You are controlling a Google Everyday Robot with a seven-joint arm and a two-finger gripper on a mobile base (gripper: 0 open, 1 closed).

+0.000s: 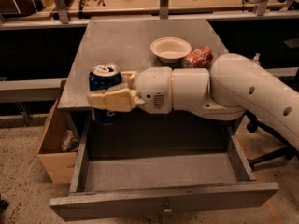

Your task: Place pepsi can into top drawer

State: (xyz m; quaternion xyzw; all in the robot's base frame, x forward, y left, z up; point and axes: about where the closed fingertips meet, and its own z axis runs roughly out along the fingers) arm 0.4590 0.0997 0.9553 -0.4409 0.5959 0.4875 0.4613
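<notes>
And here's the end effector (106, 90), clenched around the pepsi can (103, 80). One pale finger (114, 100) crosses the can's front and the other is tucked behind it. The can is upright with its silver top showing. It hangs just off the front edge of the worktop (121, 41), over the left rear of the open top drawer (140, 202).

Well below the end effector, the drawer floor is bare and ready. Behind it and off toward the arm side, a white bowl (171, 49) and a red-orange can (197, 57) lying on its side sit on the worktop, well apart from the grasp. Below and outward from the fingertips stands a cardboard box (53, 146), just beside the drawer's left wall.

So where are the risks? The can looks high above the drawer floor, so letting go here would likely mean a drop, a bounce and a tipped, rolling can. It also hangs close to that left wall, and a small drift outward could clip the rim and send it toward the box. Then there's the wrist: it lies right along the worktop's front edge, so a straight descent may knock it against that edge and jolt the grip.
</notes>
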